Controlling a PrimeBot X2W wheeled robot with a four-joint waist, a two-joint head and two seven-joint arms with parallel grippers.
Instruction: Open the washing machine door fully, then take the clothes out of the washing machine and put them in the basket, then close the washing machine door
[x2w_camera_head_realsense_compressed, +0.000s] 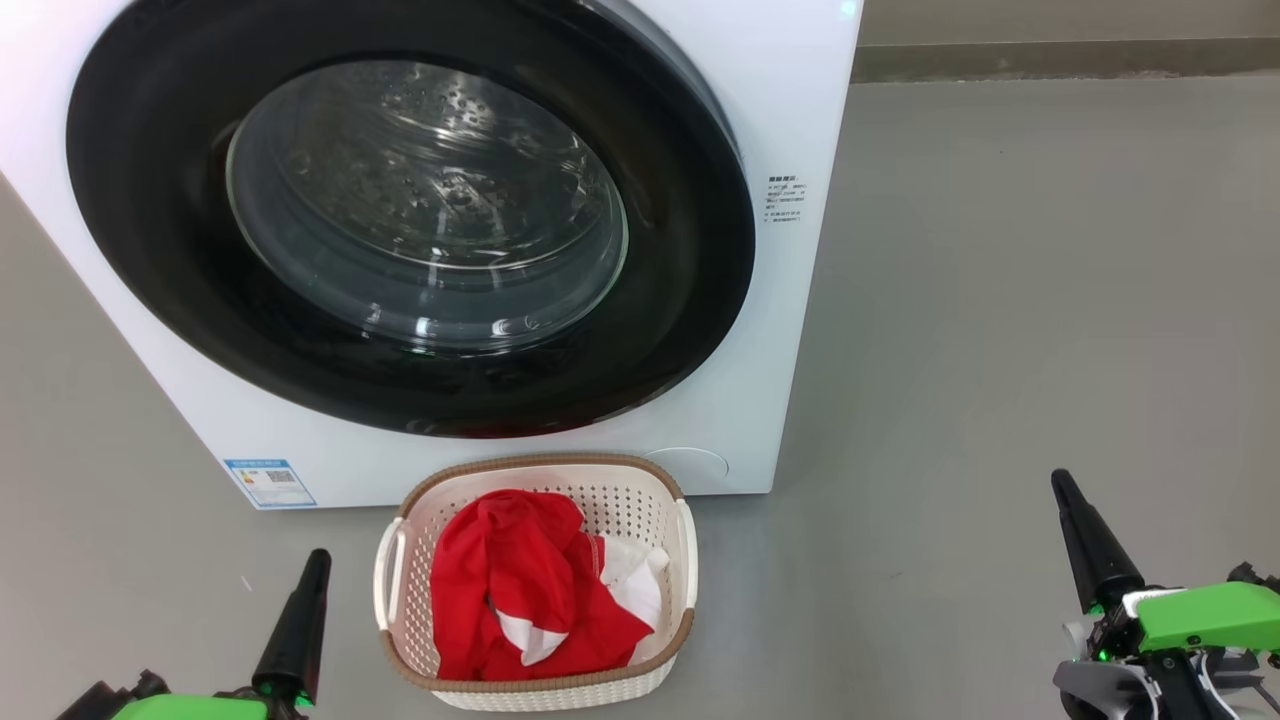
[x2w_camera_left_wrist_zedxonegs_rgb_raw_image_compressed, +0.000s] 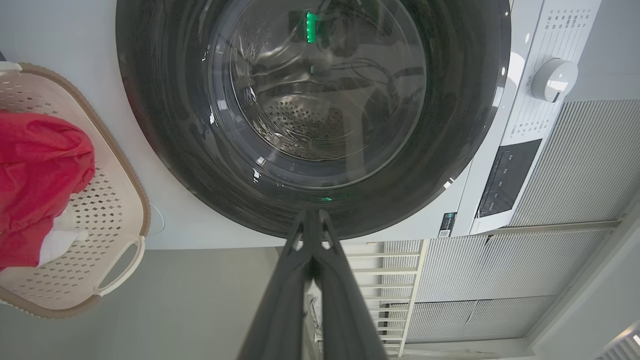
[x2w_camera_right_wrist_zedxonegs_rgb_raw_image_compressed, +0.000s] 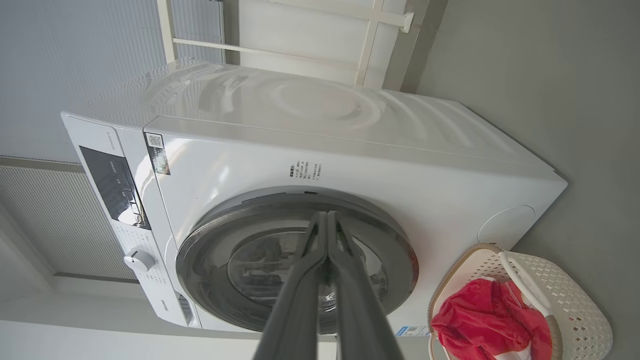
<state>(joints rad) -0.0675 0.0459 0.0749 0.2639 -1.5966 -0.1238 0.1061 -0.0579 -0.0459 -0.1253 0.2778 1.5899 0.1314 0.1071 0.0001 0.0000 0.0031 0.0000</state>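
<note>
Looking down from my head, I saw the washing machine door (x2w_camera_head_realsense_compressed: 425, 210) lying shut against the front of the washing machine (x2w_camera_head_realsense_compressed: 790, 110). Its wide black ring sat flush with the white panel, and the steel drum showed through the bulging glass. A small blue-and-white label (x2w_camera_head_realsense_compressed: 270, 483) was stuck at the lower left corner of the machine's front.

The basket (x2w_camera_head_realsense_compressed: 620, 495) stood on the grey floor (x2w_camera_head_realsense_compressed: 1000, 350) just in front of the machine, below the bottom edge of the door. I could not tell whether its brown rim touched the white front. The clothes (x2w_camera_head_realsense_compressed: 520, 590) lay inside it in a red heap, with white cloth showing at the right side and a white patch low in the middle.

My left claw (x2w_camera_head_realsense_compressed: 320, 558) pointed up at the lower left, just beside the basket's left handle. Its two dark fingers were pressed together to a single tip with nothing between them. My right claw (x2w_camera_head_realsense_compressed: 1062, 487) stood well apart from the basket at the lower right, over the floor, pressed together in the same way and gripping nothing.

From my left wrist, the joined fingers met against the black ring, with the white dial (x2w_camera_left_wrist_zedxonegs_rgb_raw_image_compressed: 552, 79) and the dark control panel (x2w_camera_left_wrist_zedxonegs_rgb_raw_image_compressed: 507, 177) off to one side. From my right wrist, the joined fingers also met over the door's ring.
</note>
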